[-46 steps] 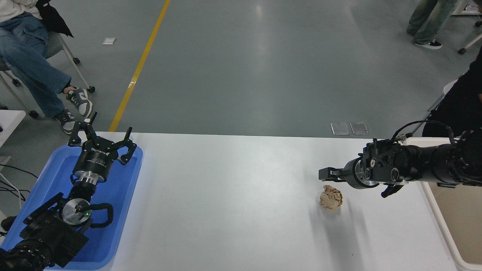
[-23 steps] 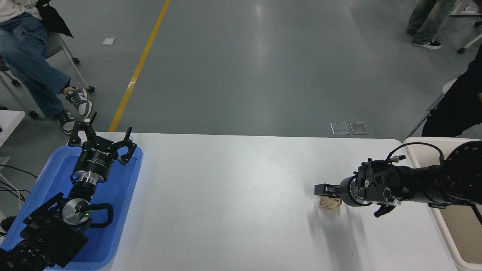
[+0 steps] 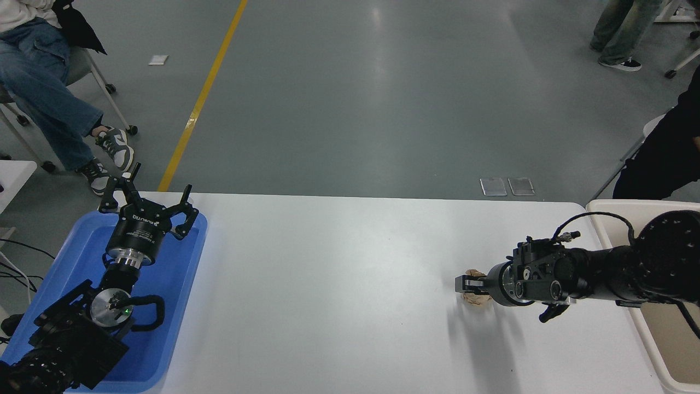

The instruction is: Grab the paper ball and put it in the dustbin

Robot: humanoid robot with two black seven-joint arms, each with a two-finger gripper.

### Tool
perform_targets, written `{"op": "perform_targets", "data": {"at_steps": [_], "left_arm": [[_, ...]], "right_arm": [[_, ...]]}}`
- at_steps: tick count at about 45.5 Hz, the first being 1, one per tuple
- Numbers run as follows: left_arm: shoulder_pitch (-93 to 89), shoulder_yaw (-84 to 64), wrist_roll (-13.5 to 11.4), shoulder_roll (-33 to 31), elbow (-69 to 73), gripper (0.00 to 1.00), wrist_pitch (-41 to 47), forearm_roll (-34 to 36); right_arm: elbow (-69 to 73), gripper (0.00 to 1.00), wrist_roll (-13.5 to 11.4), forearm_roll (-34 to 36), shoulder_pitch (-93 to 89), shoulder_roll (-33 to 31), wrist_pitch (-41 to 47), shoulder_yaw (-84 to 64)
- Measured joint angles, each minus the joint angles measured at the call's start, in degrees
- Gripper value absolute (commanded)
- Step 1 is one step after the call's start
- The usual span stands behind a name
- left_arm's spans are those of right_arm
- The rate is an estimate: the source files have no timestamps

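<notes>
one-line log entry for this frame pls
phase: reach/grasp | right gripper: over paper ball on table, grip state unclear | left gripper: open, parked over blue tray | dustbin: at table's right

Counts on and around the surface [image 3: 339, 273]

One paper ball [image 3: 474, 300], one dustbin [image 3: 604, 210], one blue tray [image 3: 180, 306], two arms, each with one gripper: left [image 3: 147, 202], right [image 3: 465, 284]. Three people at the edges.

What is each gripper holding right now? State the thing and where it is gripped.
Left gripper: nothing, open over the blue plastic tray. Right gripper: at the crumpled tan paper ball, covering its top; a closed grip cannot be told.
</notes>
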Motion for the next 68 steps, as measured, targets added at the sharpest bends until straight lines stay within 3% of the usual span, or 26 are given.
{"op": "perform_targets", "data": {"at_steps": [16, 32, 45, 68], "left_arm": [[0.0, 0.0, 0.0, 0.0, 0.0, 1.00, -0.1, 0.0], [0.0, 0.0, 0.0, 0.0, 0.0, 1.00, -0.1, 0.0], [0.0, 0.0, 0.0, 0.0, 0.0, 1.00, -0.1, 0.0], [0.1, 0.0, 0.0, 0.1, 0.1, 1.00, -0.1, 0.0]], "right_arm": [[2.6, 0.00, 0.2, -1.2, 4.0, -1.4, -0.3, -2.2], [14.1, 0.00, 0.1, -3.0, 17.4, -9.0, 1.8, -4.7], [25.0, 0.00, 0.0, -4.3, 36.1, -16.0, 9.3, -8.3], [34.8, 0.00, -0.1, -4.4, 59.6, -21.6, 18.6, -13.5]]}}
